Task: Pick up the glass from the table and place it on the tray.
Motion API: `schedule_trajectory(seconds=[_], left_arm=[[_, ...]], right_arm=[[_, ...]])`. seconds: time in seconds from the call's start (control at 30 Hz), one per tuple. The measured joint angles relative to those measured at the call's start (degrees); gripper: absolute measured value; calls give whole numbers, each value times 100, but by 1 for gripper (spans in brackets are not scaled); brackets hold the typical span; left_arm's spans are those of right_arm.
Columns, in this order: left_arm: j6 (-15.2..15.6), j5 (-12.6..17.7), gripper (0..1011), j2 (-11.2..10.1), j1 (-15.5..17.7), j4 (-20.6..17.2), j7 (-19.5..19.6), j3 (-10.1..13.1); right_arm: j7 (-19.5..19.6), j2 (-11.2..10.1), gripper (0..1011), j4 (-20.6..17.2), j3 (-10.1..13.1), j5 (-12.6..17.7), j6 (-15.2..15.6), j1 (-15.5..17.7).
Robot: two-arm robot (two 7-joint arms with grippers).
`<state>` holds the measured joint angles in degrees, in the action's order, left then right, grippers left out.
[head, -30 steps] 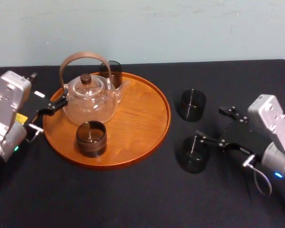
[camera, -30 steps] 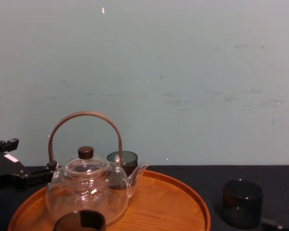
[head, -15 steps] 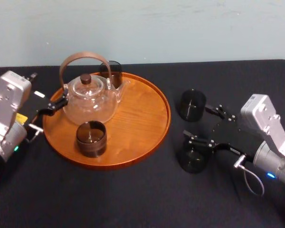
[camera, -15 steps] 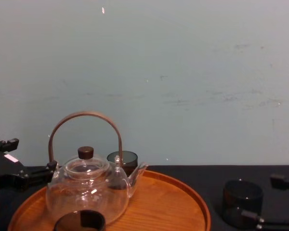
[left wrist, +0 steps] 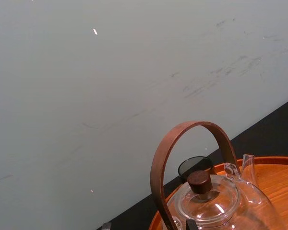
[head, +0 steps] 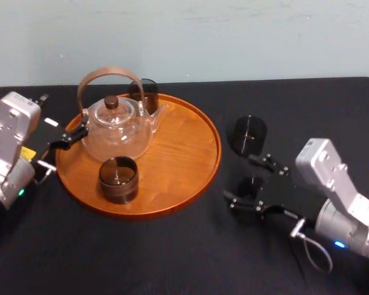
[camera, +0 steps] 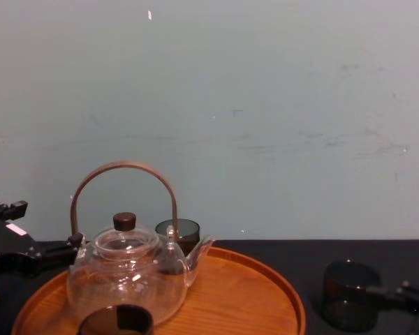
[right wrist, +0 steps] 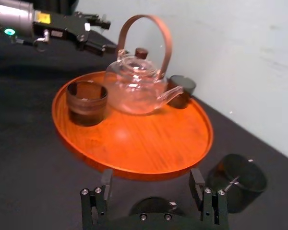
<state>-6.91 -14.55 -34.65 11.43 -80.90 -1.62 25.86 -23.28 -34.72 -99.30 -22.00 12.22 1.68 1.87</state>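
Two dark glasses stand on the black table (head: 172, 252) to the right of the tray. The nearer glass (head: 251, 187) (right wrist: 153, 207) sits below the fingers of my right gripper (head: 241, 179) (right wrist: 150, 197), which is open, and the gripper partly hides it. The farther glass (head: 249, 134) (right wrist: 240, 180) (camera: 346, 303) stands free behind it. The round orange-brown tray (head: 178, 166) (right wrist: 149, 143) (camera: 251, 300) holds a glass teapot (head: 115, 126) and two more dark glasses (head: 118, 179) (head: 145, 92). My left gripper (head: 66, 144) (right wrist: 102, 36) rests open at the tray's left edge beside the teapot.
The teapot's tall wooden handle (left wrist: 192, 139) (camera: 122, 174) arches over it. A pale wall (camera: 230, 105) stands behind the table. Bare wood (head: 184, 132) lies on the tray's right half, facing the right gripper.
My right gripper has slid left toward the tray, and its fingers are now above the nearer glass. The left arm, tray and teapot have not moved.
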Motion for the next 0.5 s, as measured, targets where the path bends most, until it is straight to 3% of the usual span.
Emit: schedule_trajectory(seconds=[0.23, 0.5], left_arm=[[0, 0, 1010, 0, 0, 0, 0, 0], [0, 0, 1010, 0, 0, 0, 0, 0]], right_arm=[[-118, 138, 1009, 139, -60, -72, 89, 37], [-31, 206, 1009, 202, 99, -153, 171, 174]])
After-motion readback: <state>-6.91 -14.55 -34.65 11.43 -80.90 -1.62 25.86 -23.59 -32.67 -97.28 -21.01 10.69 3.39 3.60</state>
